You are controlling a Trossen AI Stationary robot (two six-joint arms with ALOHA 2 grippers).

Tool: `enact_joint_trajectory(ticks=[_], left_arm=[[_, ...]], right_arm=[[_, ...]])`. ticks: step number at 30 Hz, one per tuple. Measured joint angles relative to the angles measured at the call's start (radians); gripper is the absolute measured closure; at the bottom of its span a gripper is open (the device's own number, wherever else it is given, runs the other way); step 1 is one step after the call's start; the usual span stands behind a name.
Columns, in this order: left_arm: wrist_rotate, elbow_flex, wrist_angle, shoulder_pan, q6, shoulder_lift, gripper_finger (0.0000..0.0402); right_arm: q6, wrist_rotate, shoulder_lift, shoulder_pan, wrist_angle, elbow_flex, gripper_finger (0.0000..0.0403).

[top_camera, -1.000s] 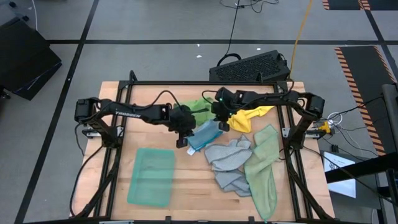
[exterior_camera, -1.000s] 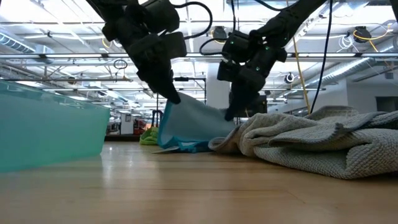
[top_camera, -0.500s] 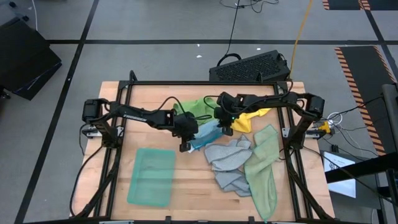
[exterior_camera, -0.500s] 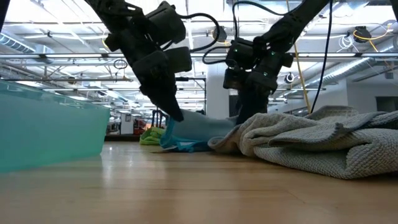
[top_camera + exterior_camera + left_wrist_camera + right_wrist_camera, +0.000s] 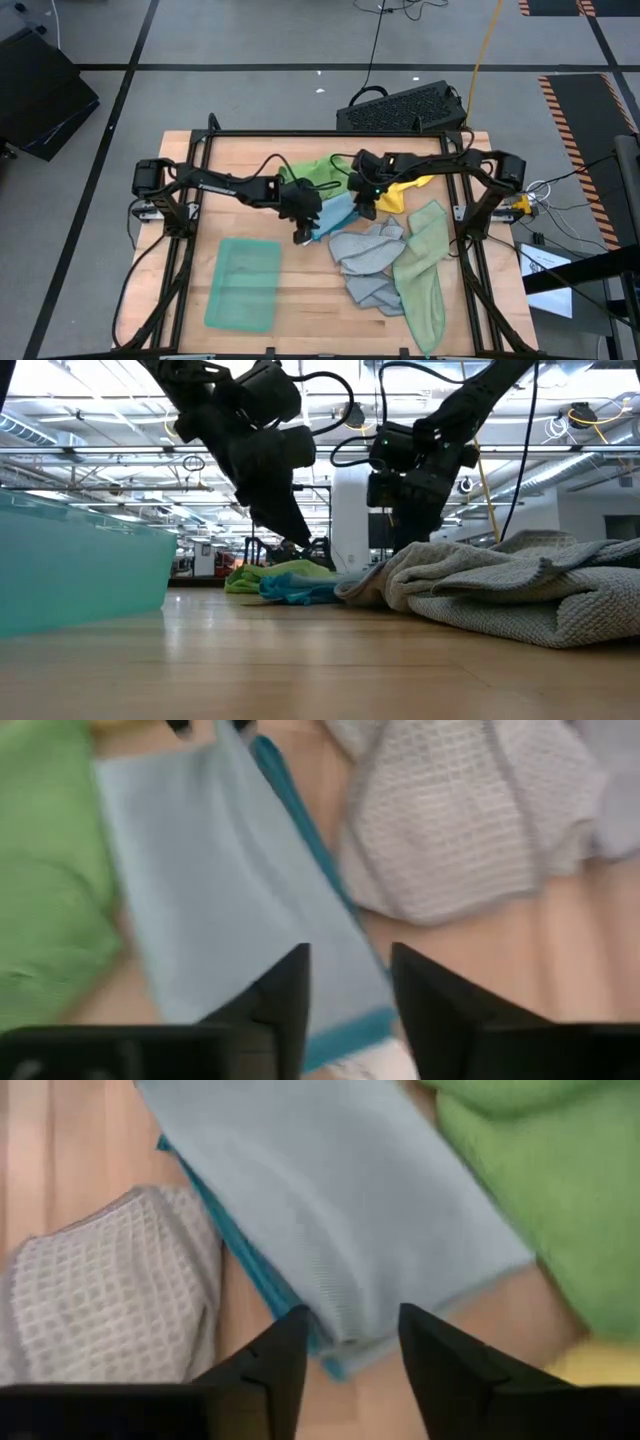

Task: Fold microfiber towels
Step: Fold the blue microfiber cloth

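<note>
Both grippers, left [image 5: 303, 235] and right [image 5: 366, 207], are hovering open and empty over the light blue towel [image 5: 335, 213], which is lying flat between the bright green towel [image 5: 318, 172] and grey towel [image 5: 365, 252] on the wooden table [image 5: 310, 310].

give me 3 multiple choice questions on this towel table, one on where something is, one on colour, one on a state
1. Where does the teal green plastic bin lie?
A. on the table's left side, apart from the pile
B. on the grey towel
C. under the yellow towel

2. What colour is the towel below both grippers?
A. yellow
B. light blue
C. grey

3. How are the left gripper and right gripper?
A. both open, holding nothing
B. both clamped on cloth
C. one carrying a towel

Answers: 1 A, it lies alone in the high view. 2 B, the light blue towel fills both wrist views. 3 A, the fingers stand apart above flat cloth.
</note>
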Motion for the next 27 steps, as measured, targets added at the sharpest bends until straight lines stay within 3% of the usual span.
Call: enact_joint_trajectory(ticks=[3,8,16,22,27], left_arm=[[0.062,0.018,-0.051,0.005,-0.096,-0.018,0.0199],[0.031,0.025,-0.072,0.038,-0.205,-0.067,0.0158],[-0.069,-0.001,-0.059,0.127,-0.252,-0.018,0.0154],[-0.003,-0.003,-0.096,0.174,-0.338,0.074,0.0153],[-0.001,-0.001,-0.077,0.169,-0.320,0.127,0.0153]], right_arm=[[0.040,0.002,-0.032,0.000,-0.060,0.000,0.0225],[0.181,-0.015,-0.090,0.004,-0.100,0.000,0.0213],[0.373,-0.020,-0.121,0.052,0.099,0.000,0.0232],[0.500,0.062,-0.114,0.061,0.131,0.000,0.0241],[0.497,0.078,-0.114,0.061,0.114,0.000,0.0242]])
